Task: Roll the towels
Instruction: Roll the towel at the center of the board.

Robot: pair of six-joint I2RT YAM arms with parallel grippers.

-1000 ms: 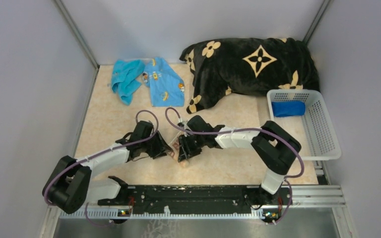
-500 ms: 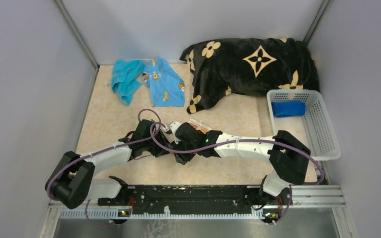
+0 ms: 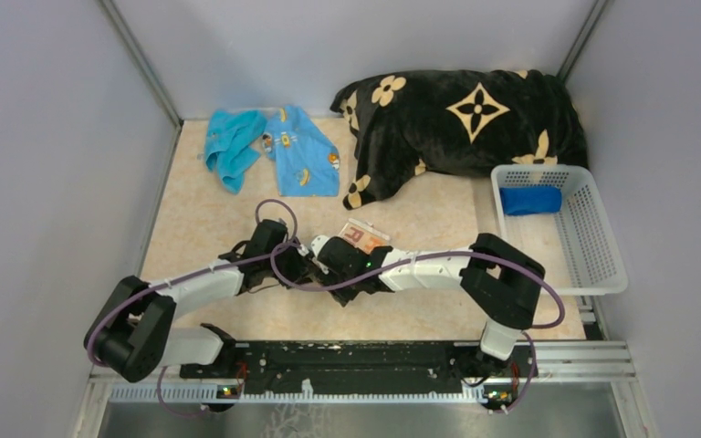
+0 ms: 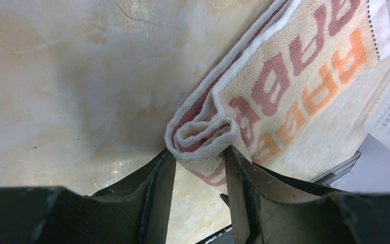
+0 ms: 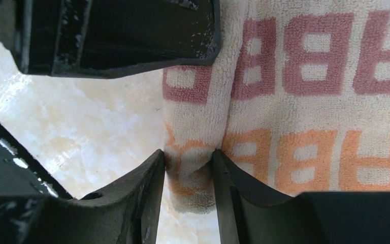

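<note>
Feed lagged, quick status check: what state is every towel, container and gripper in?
RABBIT towel: one end curled into a small roll, rest flat.
left gripper: jaws shut on that roll.
right gripper: jaws part open around the other end of that roll.
turquoise towel: crumpled, unrolled.
printed light blue towel: spread out, unrolled.
basket: upright.
dark blue towel: compact bundle in the basket.
black blanket: bunched in a heap.

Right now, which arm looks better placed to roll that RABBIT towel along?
Probably left: the left gripper clamps the started coil of the RABBIT towel, flat cloth stretching ahead. The right gripper is also at the coil, but only part open around its other end.
</note>
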